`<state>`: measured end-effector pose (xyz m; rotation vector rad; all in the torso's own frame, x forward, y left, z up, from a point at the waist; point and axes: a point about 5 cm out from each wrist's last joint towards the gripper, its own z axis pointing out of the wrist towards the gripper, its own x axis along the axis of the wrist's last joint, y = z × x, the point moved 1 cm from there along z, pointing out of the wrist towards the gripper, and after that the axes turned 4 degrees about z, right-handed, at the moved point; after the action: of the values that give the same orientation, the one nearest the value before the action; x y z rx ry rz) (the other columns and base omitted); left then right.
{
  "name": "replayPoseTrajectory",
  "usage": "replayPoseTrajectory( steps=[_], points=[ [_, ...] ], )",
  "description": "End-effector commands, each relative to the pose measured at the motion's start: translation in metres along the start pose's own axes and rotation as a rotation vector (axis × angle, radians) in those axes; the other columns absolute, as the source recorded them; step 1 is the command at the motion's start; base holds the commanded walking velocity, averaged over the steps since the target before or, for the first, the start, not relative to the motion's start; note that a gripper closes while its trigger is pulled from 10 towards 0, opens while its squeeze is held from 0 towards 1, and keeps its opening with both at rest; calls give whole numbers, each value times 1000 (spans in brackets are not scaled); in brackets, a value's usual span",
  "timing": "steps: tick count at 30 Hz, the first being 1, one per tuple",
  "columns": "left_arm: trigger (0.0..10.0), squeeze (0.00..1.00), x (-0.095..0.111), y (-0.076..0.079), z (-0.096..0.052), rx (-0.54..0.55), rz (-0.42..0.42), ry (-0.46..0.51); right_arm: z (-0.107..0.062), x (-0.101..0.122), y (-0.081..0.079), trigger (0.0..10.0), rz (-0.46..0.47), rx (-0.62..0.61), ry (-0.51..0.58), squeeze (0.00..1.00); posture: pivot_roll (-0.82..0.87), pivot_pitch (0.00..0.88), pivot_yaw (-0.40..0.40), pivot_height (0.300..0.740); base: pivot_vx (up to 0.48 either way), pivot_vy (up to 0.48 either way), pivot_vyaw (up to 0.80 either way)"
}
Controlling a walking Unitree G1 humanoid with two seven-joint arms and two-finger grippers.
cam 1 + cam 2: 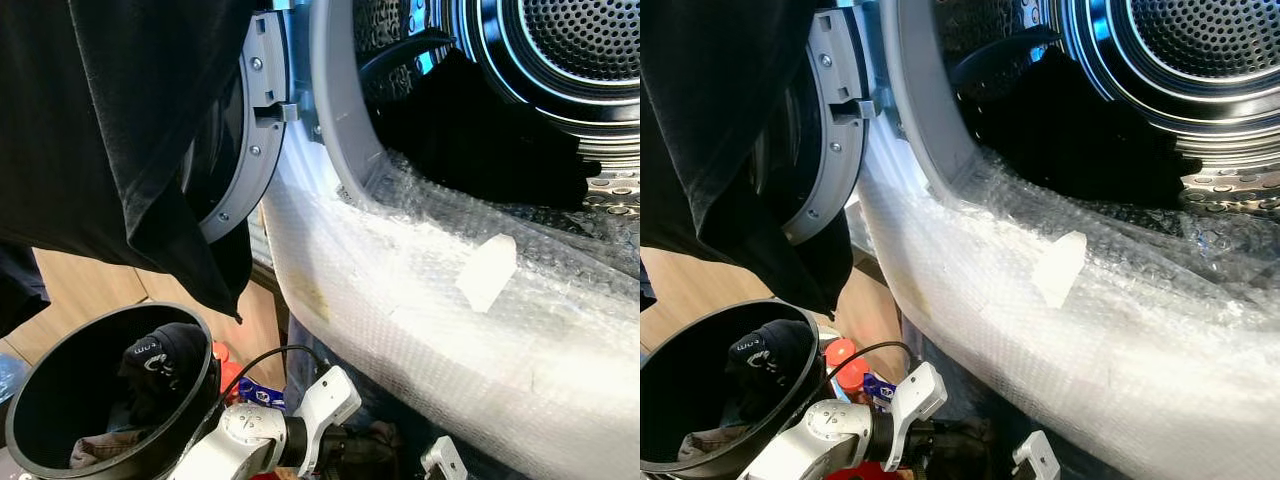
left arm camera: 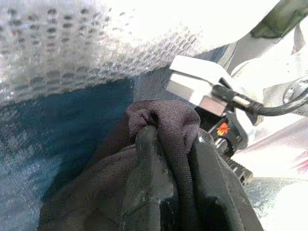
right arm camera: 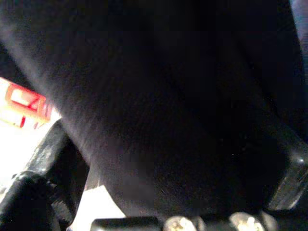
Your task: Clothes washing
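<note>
The washing machine's drum (image 1: 585, 45) is open at the upper right, with black clothes (image 1: 480, 130) lying in its mouth. A large black garment (image 1: 100, 130) hangs at the upper left, in front of the open door (image 1: 258, 150). Low in the middle, my left gripper (image 2: 168, 137) is shut on a bunched dark brown cloth (image 2: 168, 118), also seen from the head as the dark cloth (image 1: 372, 440) beyond the silver wrist (image 1: 250, 430). Beside it sits my right wrist (image 1: 445, 460). Black cloth (image 3: 159, 106) lies right across my right gripper's camera.
Bubble wrap (image 1: 400, 300) with a white tape patch (image 1: 487, 270) covers the machine's front below the drum. A round black basket (image 1: 212, 375) at the lower left holds a black item with white lettering (image 1: 160, 360) and brownish cloth (image 1: 100, 447). Red caps (image 1: 845, 362) stand beside it on the wooden floor (image 1: 90, 285).
</note>
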<state>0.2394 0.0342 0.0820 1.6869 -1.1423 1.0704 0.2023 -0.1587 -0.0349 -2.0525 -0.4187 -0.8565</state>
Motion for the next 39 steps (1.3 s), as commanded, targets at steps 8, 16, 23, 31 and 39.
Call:
replayPoseTrajectory(
  steps=[8,16,23,31,39],
  points=[
    [0,0,14,-1,0,8,18,55,3,0,5,10000,20,-40,17,0,84,0,9,740,0,0,0],
    [0,0,19,-2,2,17,27,76,8,-2,9,10000,55,-102,38,0,87,0,7,740,0,0,0],
    [0,0,24,-4,3,24,33,86,12,-6,10,10000,98,-144,57,0,88,0,7,740,0,0,0],
    [0,0,27,-6,3,31,39,94,12,-11,11,10000,128,-161,63,0,90,0,4,740,0,0,0],
    [0,0,27,-8,3,38,37,90,14,-8,9,3843,170,-128,122,0,91,0,10,740,0,0,0]
  ],
)
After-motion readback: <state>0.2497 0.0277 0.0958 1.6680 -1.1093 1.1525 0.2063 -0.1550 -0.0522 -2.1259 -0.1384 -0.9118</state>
